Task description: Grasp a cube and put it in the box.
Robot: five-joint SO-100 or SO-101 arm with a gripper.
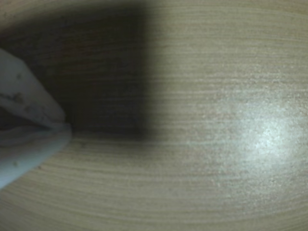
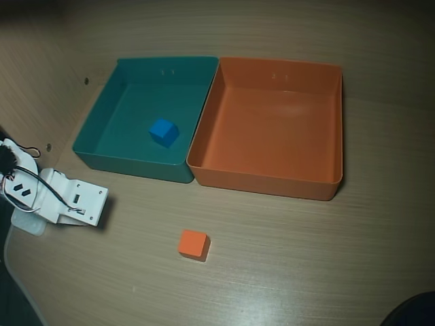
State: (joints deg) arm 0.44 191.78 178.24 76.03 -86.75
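Orange on pale wood: the cube (image 2: pixel 194 244) sits alone on the tabletop (image 2: pixel 306 258), toward the near edge in the overhead view, well apart from everything and just short of the seam where the two trays meet. Behind it the orange box (image 2: pixel 332 187) lies empty, side by side and touching the teal tray (image 2: pixel 129 166), which already holds a small blue cube (image 2: pixel 164 132). And the arm (image 2: pixel 64 200)? Folded low at the table's left edge, nowhere near the target.

So the reach is the step in hand, and I'd say nothing of the task is done yet. To do it well, I'd judge the arm needs to swing right across open table, arrive above the cube with the fingers squared to two of its flat faces, and come straight down so a fingertip doesn't nudge it. The cube looks slightly turned against the table's edge, so a small wrist twist may help. The route is clear; the near walls of the trays are what to avoid.

Now the gripper (image 1: pixel 65 126): in the wrist view two pale fingers enter from the left edge and their tips come together at a point, no gap showing, nothing between them. Closed and empty, as I read it, over bare wood grain and its own dark shadow (image 1: pixel 106 72). They'll have to part before descending.
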